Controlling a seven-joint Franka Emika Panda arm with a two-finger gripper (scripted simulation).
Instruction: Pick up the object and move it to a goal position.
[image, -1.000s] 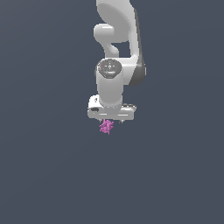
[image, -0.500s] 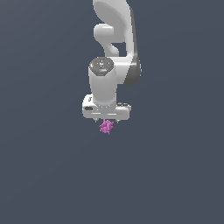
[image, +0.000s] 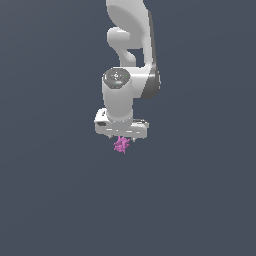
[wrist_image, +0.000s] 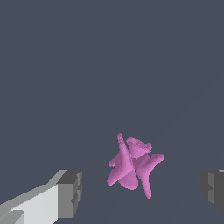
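Drifted slightly toward the exterior view's left since a second ago, gripper (image: 121, 138) spread wide, fingers (wrist_image: 70, 193) clear of the object (image: 121, 145) centred just beneath; grasp seemingly not yet made.

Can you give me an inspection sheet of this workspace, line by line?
Surface: plain dark grey-blue ground, no markings seen.
Job's things: pink spiky object between the fingers, touching neither; in the exterior view it shows just under the gripper.
Goal position: no marker seen.
Clutter: nothing seen.
Grippers: open; grey finger pads stand apart on either side of the object.
Cables: nothing seen.
Surroundings: white Panda arm reaching down from above; otherwise nothing seen.
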